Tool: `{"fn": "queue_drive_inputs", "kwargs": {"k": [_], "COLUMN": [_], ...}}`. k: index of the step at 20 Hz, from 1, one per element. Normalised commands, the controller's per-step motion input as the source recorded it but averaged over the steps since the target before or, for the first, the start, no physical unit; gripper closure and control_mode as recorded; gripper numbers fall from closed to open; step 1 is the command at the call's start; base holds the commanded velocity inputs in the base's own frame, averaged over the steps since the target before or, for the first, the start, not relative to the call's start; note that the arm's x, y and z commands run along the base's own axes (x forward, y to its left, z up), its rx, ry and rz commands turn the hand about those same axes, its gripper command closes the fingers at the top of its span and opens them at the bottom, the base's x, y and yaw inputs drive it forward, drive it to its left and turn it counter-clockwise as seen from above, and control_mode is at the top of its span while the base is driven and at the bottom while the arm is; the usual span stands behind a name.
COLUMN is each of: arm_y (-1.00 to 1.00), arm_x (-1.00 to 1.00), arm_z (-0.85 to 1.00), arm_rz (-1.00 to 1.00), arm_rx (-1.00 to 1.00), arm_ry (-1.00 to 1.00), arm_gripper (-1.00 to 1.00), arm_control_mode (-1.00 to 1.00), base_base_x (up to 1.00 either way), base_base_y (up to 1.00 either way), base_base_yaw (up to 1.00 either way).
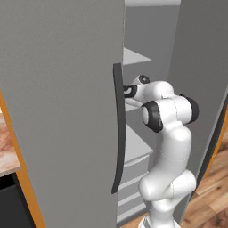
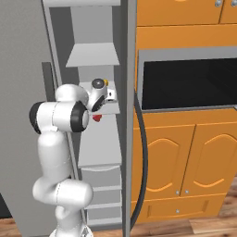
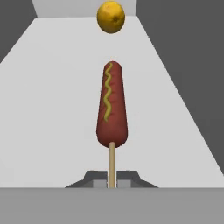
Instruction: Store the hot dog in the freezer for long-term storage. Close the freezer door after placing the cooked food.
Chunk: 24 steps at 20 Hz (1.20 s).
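Reddish-brown hot dog (image 3: 112,105) points straight away from our jaws, which clench its wooden stick (image 3: 112,164) above the white freezer shelf (image 3: 52,109), yellow ball (image 3: 110,16) beyond.

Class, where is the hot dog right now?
In the hand view the hot dog is centred over a white freezer shelf, its stick in the claw, a yellow fruit beyond.
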Motion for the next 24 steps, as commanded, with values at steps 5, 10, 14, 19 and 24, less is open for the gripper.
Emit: {"fn": "queue_drive_inputs", "kwargs": {"k": [5, 10, 14, 19, 24], "arm_y": [0.00, -0.03, 0.00, 0.00, 0.00], "arm_x": [0.21, 0.31, 0.10, 0.00, 0.00], "arm_z": [-0.11, -0.21, -0.11, -0.04, 0.00], "arm_rz": [0.00, 0.03, 0.00, 0.00, 0.00], "arm_rx": [0.00, 0.00, 0.00, 0.00, 0.00], "arm_ry": [0.00, 0.00, 0.00, 0.00, 0.00], "arm_gripper": [1.00, 1.00, 1.00, -1.00, -1.00], "arm_control_mode": [-1.00, -1.00, -1.00, -1.00, -1.00], "base_base_x": [0.00, 0.00, 0.00, 0.00, 0.00], "base_base_y": [0.00, 0.00, 0.00, 0.00, 0.00], "base_base_yaw": [0.00, 0.00, 0.00, 0.00, 0.00]}}
